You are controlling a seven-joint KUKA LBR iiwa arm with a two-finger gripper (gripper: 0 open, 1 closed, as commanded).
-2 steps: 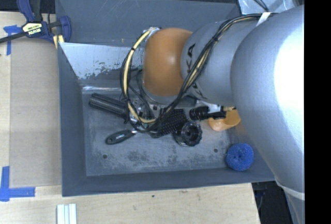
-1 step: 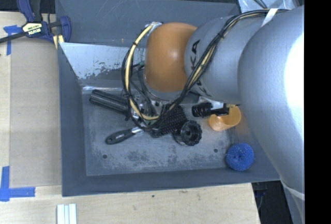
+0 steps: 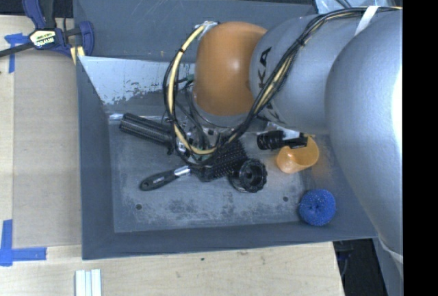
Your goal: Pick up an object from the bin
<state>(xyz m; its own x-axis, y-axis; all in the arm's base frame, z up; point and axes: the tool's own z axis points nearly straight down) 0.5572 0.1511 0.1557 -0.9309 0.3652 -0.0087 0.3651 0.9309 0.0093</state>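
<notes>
Camera view: the gripper (image 3: 194, 150) is hanging low over the middle of the bin (image 3: 96, 171), beside a black bristly brush (image 3: 229, 161) — whether it is open or gripping anything, I cannot tell. A black-handled tool (image 3: 161, 180) is lying just left; an orange lump (image 3: 298, 158) and a blue ball (image 3: 317, 207) are sitting further right.

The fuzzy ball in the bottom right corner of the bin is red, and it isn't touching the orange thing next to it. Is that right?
Not quite: the fuzzy round ball is blue, not red. The camera view shows it in the bottom right corner of the grey metal bin, and it isn't touching the orange plastic piece next to it.
</notes>
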